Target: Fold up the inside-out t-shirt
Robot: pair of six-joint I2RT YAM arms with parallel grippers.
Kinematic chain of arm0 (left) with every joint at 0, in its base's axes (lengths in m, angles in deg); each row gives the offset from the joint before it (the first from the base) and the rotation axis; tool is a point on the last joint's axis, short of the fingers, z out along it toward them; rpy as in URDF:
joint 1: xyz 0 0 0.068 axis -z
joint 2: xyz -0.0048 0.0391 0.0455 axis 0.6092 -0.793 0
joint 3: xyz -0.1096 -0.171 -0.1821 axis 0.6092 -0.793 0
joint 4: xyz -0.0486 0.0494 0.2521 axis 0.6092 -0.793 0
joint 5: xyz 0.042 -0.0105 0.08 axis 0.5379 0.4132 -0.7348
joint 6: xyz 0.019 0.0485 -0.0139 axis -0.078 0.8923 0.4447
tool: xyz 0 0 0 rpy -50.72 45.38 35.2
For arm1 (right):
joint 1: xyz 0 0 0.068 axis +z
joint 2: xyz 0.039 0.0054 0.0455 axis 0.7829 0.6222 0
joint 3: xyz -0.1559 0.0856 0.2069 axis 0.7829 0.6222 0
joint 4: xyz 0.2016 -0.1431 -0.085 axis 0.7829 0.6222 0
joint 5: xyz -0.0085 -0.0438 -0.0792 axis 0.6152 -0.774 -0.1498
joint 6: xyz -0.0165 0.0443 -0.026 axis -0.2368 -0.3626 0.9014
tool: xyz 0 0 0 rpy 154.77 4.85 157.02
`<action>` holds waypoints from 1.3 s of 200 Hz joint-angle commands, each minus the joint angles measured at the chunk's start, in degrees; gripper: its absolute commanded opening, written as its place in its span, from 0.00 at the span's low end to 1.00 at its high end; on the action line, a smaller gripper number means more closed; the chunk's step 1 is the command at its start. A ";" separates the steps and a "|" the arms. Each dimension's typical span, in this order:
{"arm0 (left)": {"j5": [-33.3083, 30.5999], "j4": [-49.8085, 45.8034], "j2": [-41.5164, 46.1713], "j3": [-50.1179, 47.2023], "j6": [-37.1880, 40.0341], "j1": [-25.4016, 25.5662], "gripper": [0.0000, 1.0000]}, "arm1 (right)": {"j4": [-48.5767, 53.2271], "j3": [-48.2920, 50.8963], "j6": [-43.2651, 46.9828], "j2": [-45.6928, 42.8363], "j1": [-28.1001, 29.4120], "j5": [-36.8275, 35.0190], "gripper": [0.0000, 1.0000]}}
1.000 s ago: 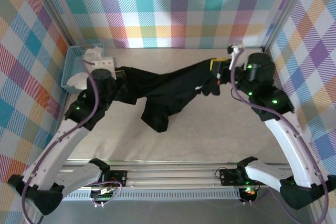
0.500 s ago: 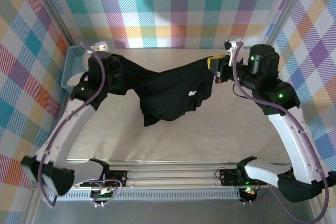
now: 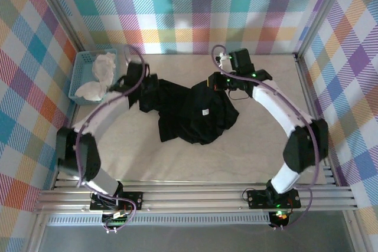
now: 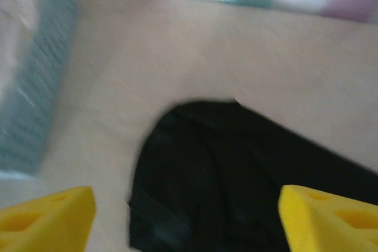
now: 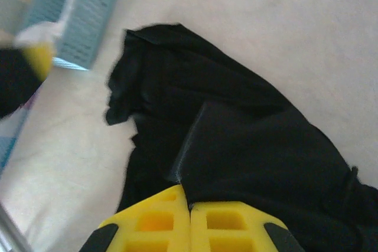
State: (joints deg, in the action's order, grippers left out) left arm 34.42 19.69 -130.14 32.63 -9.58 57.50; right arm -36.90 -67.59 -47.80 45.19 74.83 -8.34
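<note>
The black short-sleeved cotton t-shirt (image 3: 189, 113) lies in a crumpled heap towards the back middle of the pale wooden tabletop (image 3: 266, 140). It is bunched and creased, and no sleeve or hem is laid out straight. A small white label (image 3: 204, 112) shows on the top of the cloth, which suggests the shirt is inside out, and no print can be seen.

The right gripper (image 5: 189, 222) is at the heap's back right edge. Its yellow pads are pressed together on a raised ridge of the black cloth, so it appears to hold a pinch of the shirt. The left gripper (image 4: 189, 219) hovers over the shirt's left end with its yellow fingertips (image 4: 50, 216) wide apart and nothing between them.

Beyond the shirt, at the back left, a light-blue plastic basket (image 3: 78, 75) holds a crumpled white cloth (image 3: 101, 74).

The task looks to be at an early stage, with no fold made yet. The shirt needs to be spread flat before any folding can start.
</note>
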 commanded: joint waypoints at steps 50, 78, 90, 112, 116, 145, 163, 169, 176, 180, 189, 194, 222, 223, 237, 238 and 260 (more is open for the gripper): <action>12.81 17.33 1.24 -15.72 5.53 29.95 0.80 | 3.18 -9.73 1.70 6.63 -5.92 0.35 0.05; 12.41 18.40 -6.57 -11.61 9.90 34.08 0.77 | 4.47 -10.32 2.40 7.42 -8.07 -0.10 0.05; 11.27 18.10 -10.04 -8.64 11.14 35.31 0.75 | 4.62 -10.33 2.54 7.54 -8.60 -0.05 0.05; 9.28 17.74 -16.29 -4.04 12.76 37.02 0.73 | 4.62 -10.33 2.69 8.31 -9.31 0.41 0.05; 9.13 17.47 -17.38 -3.35 12.86 37.14 0.72 | 4.69 -10.41 2.80 8.44 -9.41 0.57 0.05; 7.06 15.89 -23.87 1.33 13.88 37.99 0.70 | 4.65 -10.73 2.97 9.72 -10.74 1.72 0.06; 6.59 15.69 -26.31 2.34 14.32 38.28 0.69 | 4.62 -11.18 3.04 10.32 -11.65 2.51 0.06; 6.53 15.71 -26.96 2.40 14.40 38.29 0.69 | 4.65 -11.42 3.04 10.54 -11.93 2.66 0.06; 6.14 15.85 -27.67 2.45 14.42 38.35 0.68 | 4.61 -11.77 3.04 10.82 -12.18 2.79 0.06; 5.73 15.92 -28.17 2.53 14.31 38.31 0.67 | 4.66 -12.04 3.04 10.99 -12.35 3.02 0.06; 4.35 16.00 -29.10 2.78 14.40 38.31 0.60 | 4.71 -12.69 3.04 11.43 -12.54 3.54 0.06; 3.24 15.91 -29.55 2.93 14.36 38.31 0.54 | 4.79 -13.01 3.01 11.62 -12.59 3.79 0.06; -1.53 17.97 -26.92 0.56 15.61 38.31 0.14 | 5.16 -14.42 2.88 11.41 -13.10 5.09 0.06; -1.72 18.13 -26.75 0.23 15.64 38.31 0.13 | 5.15 -14.44 2.87 11.32 -13.15 5.13 0.06; -3.39 20.65 -20.52 -4.19 16.31 38.07 0.06 | 5.04 -14.72 2.65 9.72 -13.53 6.02 0.06; -3.49 20.79 -19.96 -4.56 16.39 38.06 0.06 | 5.05 -14.68 2.59 9.50 -13.54 6.08 0.06; -4.37 22.46 -6.96 -11.09 16.24 36.08 0.00 | 3.95 -14.34 2.21 4.82 -13.82 6.95 0.06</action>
State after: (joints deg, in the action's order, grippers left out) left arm 33.72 38.71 -151.63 26.42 6.05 95.16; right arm -31.63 -79.94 -45.66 56.20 61.68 -4.08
